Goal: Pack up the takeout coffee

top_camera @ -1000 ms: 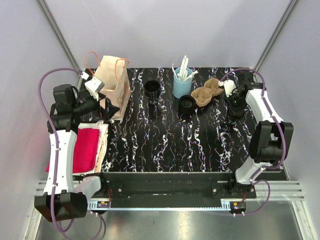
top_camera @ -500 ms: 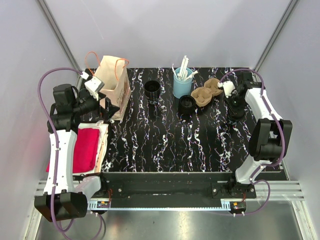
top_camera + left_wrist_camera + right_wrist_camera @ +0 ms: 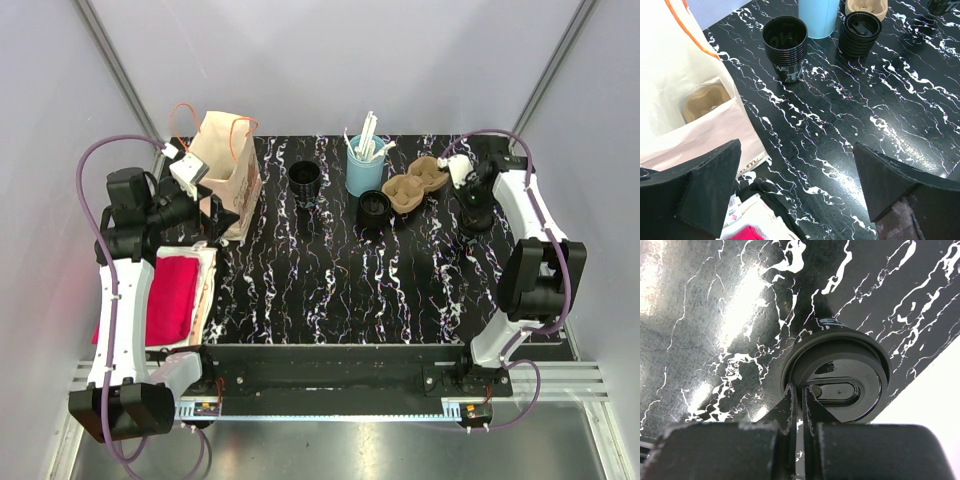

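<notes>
A takeout coffee (image 3: 860, 365), a black cup with a round black lid and a small pale mark by the sip slot, stands near the table's right edge. My right gripper (image 3: 801, 387) is directly above it, jaws shut, tips at the near part of the lid's raised rim. I cannot tell whether the rim is pinched. From above, the right gripper (image 3: 476, 212) covers that cup. My left gripper (image 3: 796, 150) hangs wide open over bare table beside the paper bag (image 3: 680, 75), holding nothing.
A stack of black lids (image 3: 373, 207) stands mid-table beside a brown cup carrier (image 3: 415, 185). A lidless black cup (image 3: 304, 180) and a light-blue cup of straws (image 3: 365, 170) stand at the back. The bag (image 3: 225, 165) holds a brown tray. A red cloth (image 3: 170, 295) lies left.
My right gripper's jaws have closed from partly open to shut, and the wrist has shifted slightly toward the back. The left arm has not moved.
</notes>
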You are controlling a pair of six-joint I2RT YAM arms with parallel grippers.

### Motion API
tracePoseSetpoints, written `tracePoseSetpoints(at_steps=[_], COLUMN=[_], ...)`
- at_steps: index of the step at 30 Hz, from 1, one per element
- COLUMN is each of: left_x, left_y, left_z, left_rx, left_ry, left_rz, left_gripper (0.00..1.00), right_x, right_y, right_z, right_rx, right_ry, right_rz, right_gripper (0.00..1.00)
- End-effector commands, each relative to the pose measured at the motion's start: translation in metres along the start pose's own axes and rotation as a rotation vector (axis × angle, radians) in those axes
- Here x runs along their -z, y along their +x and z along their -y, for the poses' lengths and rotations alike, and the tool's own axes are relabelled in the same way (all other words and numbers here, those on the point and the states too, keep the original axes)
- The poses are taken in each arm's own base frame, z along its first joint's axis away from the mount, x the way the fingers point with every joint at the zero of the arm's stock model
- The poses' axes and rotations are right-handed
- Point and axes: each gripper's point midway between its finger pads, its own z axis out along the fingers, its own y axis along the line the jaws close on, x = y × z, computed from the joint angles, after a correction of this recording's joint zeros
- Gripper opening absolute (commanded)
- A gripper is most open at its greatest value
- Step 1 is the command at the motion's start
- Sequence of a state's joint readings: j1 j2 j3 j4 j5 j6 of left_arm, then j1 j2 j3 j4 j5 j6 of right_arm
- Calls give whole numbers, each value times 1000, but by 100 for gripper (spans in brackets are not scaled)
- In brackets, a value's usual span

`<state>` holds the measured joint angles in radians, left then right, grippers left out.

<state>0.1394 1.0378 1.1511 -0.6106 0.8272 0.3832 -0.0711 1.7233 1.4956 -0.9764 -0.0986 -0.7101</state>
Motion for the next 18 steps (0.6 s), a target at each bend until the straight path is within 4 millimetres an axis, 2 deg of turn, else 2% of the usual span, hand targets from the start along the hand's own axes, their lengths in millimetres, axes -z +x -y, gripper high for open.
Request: tracePoseSetpoints(at_steps=[1,4,5,7,8,12,16,18], left_x=[2,6,12,13,20,18,-4,-23], left_y=[-17,-34,-51,-58,-75,-102,-108,-97], left_z=[-5,-16,-21,-30,-35,-47,-53,-60], left_rx=[-36,-76,-111,-139,-179,-220,-237,-238], left_ry=[-11,-65,-101,-126,-159,-183,-184,-178], left_rz=[44,54,68,53,70,89,60,16], left_gripper=[99,99,99,99,99,99,99,99], right_x=[41,68,79,98,111,143,174,190], right_y=[-20,-32,-35,-45,-49,-64,-81,-89], right_z=[2,-2,-4,-10,-13,-30,-46,-53], right_rx=[-7,-9,-12,-11,-12,-25,-18,-3], right_ry=[24,24,31,22,26,-15,-67,-87], right_rz=[101,172,202,268,307,431,534,583], right_gripper=[0,0,0,0,0,0,0,0])
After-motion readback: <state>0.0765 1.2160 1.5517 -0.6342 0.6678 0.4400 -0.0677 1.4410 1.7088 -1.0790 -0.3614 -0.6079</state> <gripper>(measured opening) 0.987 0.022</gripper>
